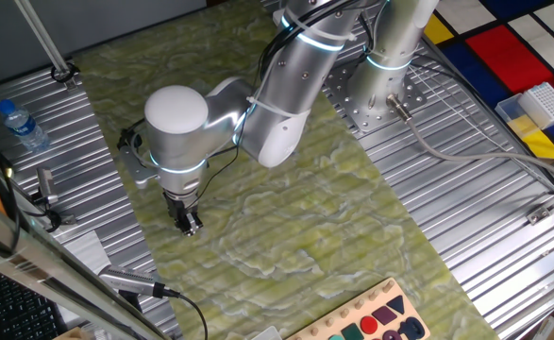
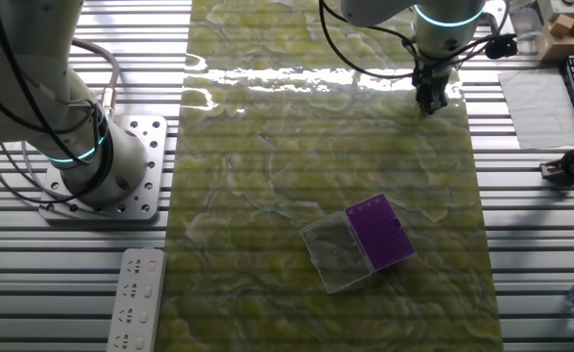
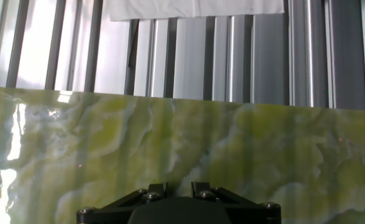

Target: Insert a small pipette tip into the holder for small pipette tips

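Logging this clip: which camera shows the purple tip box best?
The other fixed view: the purple tip box lies in full sight on the green mat, its clear cover open alongside. It does not appear in the first fixed view or the hand view.

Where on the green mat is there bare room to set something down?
Bare mat runs between the gripper and the purple holder, and left of its clear cover toward the arm base. Crowded only around the holder and the wooden shape board.

Purple holder (image 2: 381,233) flat on mat, clear cover (image 2: 337,252) alongside.
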Robot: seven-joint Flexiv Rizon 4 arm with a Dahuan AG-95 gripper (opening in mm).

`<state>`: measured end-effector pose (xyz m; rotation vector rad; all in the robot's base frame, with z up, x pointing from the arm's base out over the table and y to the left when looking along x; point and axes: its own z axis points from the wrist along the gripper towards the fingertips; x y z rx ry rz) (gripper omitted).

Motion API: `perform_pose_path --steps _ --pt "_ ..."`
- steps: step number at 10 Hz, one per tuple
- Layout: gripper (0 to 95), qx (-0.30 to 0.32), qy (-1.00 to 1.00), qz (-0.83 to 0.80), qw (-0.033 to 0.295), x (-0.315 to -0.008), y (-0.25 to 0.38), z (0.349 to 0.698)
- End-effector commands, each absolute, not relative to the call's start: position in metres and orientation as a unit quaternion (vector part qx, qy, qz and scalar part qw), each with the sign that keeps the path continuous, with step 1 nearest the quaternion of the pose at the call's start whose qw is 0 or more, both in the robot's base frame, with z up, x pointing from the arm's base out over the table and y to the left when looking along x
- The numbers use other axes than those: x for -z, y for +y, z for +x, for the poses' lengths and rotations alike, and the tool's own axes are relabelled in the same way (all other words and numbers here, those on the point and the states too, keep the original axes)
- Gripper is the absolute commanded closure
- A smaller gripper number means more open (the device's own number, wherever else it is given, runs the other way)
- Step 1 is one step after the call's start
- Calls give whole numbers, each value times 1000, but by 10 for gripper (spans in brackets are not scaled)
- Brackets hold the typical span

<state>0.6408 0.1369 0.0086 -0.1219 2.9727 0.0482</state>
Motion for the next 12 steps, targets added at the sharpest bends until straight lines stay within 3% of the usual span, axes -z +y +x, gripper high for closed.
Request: perform_pose_path --steps 1,12 --pt "760 -17 995 -45 83 -8 137 639" --pt "760 -17 995 -55 81 -10 136 627"
